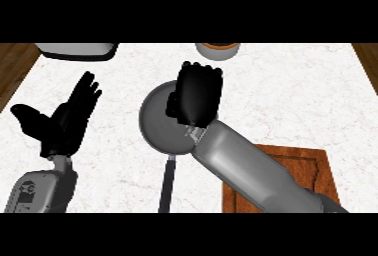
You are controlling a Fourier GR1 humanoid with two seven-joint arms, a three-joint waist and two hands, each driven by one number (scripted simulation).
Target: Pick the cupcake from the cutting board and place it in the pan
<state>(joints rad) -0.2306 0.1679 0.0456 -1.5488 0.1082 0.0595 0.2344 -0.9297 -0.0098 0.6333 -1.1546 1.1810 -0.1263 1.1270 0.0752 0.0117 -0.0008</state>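
Note:
The grey round pan (156, 122) lies mid-counter, its black handle (166, 185) pointing toward me. My right hand (196, 95) hovers over the pan's right half, back of the hand up and fingers curled downward. No cupcake shows anywhere; whatever the hand holds is hidden beneath it. The wooden cutting board (299, 160) at the lower right shows bare wood where my right forearm does not cover it. My left hand (66, 120) rests open at the left, fingers up, well clear of the pan.
A white object with a dark rim (77, 50) sits at the back left. A light grey round container with an orange-brown top stands at the back, just beyond my right hand. Brown wood borders the marble top at both far corners.

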